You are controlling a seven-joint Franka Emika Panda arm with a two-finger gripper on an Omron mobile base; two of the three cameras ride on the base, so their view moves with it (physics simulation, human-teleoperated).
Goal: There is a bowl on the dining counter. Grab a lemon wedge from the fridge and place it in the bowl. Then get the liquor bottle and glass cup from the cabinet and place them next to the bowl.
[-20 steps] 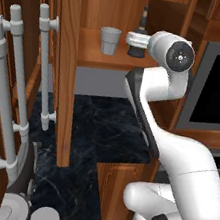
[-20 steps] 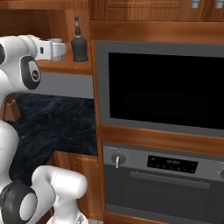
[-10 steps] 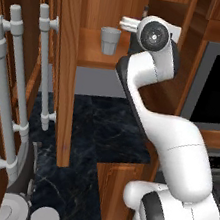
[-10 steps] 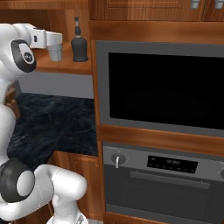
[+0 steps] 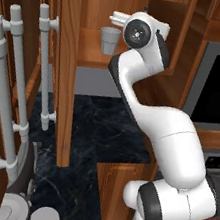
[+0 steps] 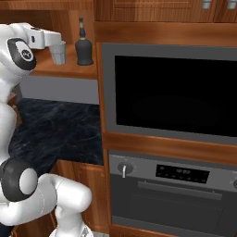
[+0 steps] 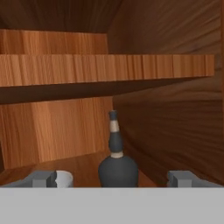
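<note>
Bottle bearing: we see the liquor bottle (image 7: 116,164) upright, dead ahead between our fingertips.
Gripper (image 7: 113,178): spread wide, empty.

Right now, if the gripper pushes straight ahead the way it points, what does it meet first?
Most likely the liquor bottle: it stands on the cabinet shelf between the wide-open fingertips, dead ahead. The glass cup sits beside the left fingertip, so it might get clipped; depth is unclear.

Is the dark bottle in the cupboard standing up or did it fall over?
Standing up. The squat dark bottle rests on the wooden shelf, thin neck pointing straight up.
</note>
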